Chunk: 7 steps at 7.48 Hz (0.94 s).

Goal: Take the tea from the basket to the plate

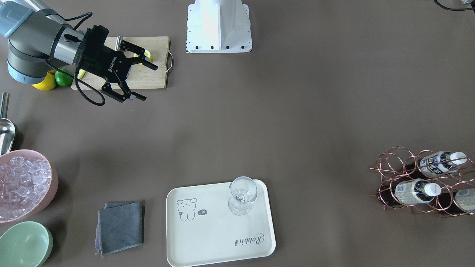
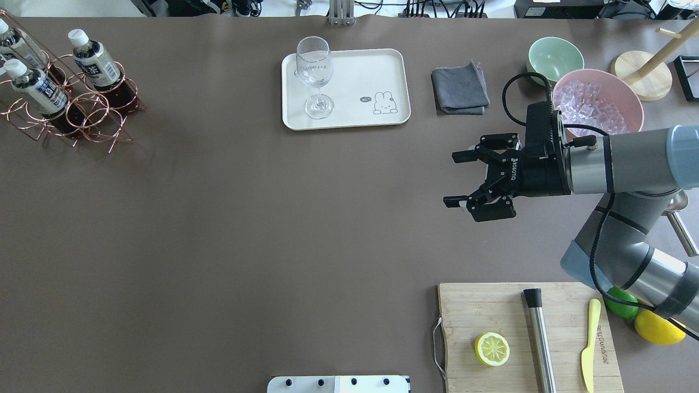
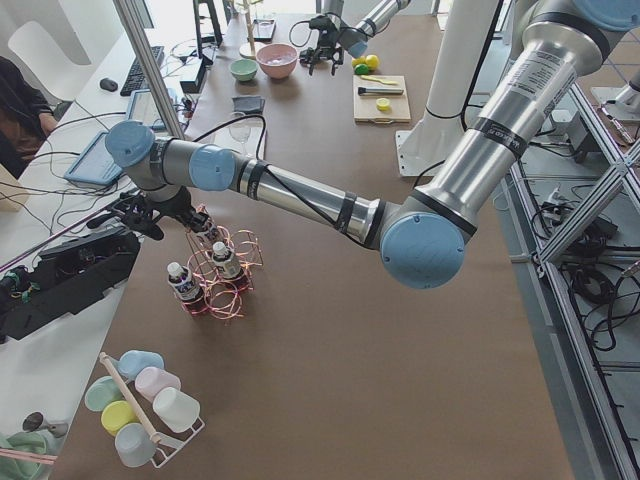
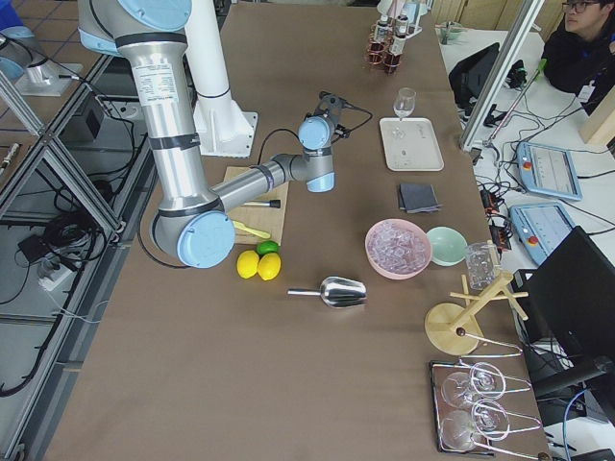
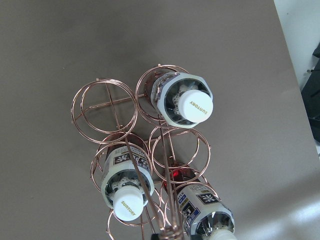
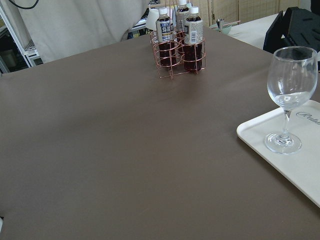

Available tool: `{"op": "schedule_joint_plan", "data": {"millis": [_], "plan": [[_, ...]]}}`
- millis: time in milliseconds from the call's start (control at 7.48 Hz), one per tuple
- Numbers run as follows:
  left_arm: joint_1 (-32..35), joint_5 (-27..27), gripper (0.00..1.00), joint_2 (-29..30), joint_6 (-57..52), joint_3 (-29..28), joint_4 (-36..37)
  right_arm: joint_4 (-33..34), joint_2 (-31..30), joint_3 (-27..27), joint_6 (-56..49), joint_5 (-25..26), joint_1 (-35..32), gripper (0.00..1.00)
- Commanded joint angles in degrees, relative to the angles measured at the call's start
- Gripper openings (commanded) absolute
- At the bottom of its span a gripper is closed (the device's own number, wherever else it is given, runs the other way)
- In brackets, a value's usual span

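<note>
Three tea bottles stand in the copper wire basket (image 2: pixel 90 112) at the table's far left corner. The left wrist view looks straight down on them: one tea (image 5: pixel 194 106) at the top, one (image 5: pixel 127 202) lower left, and a third cut off at the bottom. My left gripper (image 3: pixel 150 215) hangs over the basket in the exterior left view only, so I cannot tell if it is open. The cream plate (image 2: pixel 355 76) holds a wine glass (image 2: pixel 315 73). My right gripper (image 2: pixel 452 180) is open and empty, above the table right of the plate.
A grey cloth (image 2: pixel 460 87), a green bowl (image 2: pixel 552 57) and a pink bowl of ice (image 2: pixel 595 103) lie right of the plate. A cutting board (image 2: pixel 524 333) carries a lemon half, a steel muddler and a yellow knife. A lemon and a lime lie by the right arm.
</note>
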<state>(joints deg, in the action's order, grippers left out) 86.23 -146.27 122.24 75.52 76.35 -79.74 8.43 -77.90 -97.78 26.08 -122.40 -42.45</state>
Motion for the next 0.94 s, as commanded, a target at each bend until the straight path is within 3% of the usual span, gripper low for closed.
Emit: {"op": "schedule_joint_plan", "data": {"millis": [0, 401, 802], "plan": [[-0.01, -2.18, 0.00, 0.71, 5.30, 3.77, 0.55, -0.08, -1.46, -1.09, 0.11, 0.06, 0.17, 1.00], [-0.27, -2.18, 0.00, 0.71, 9.19, 14.75, 10.89, -0.08, -1.73, -1.36, 0.63, 0.06, 0.17, 1.00], [-5.09, -1.92, 0.00, 2.38, 22.97, 21.81, 11.28, 0.01, -2.25, -1.19, 1.95, -0.29, 0.34, 1.00]]}}
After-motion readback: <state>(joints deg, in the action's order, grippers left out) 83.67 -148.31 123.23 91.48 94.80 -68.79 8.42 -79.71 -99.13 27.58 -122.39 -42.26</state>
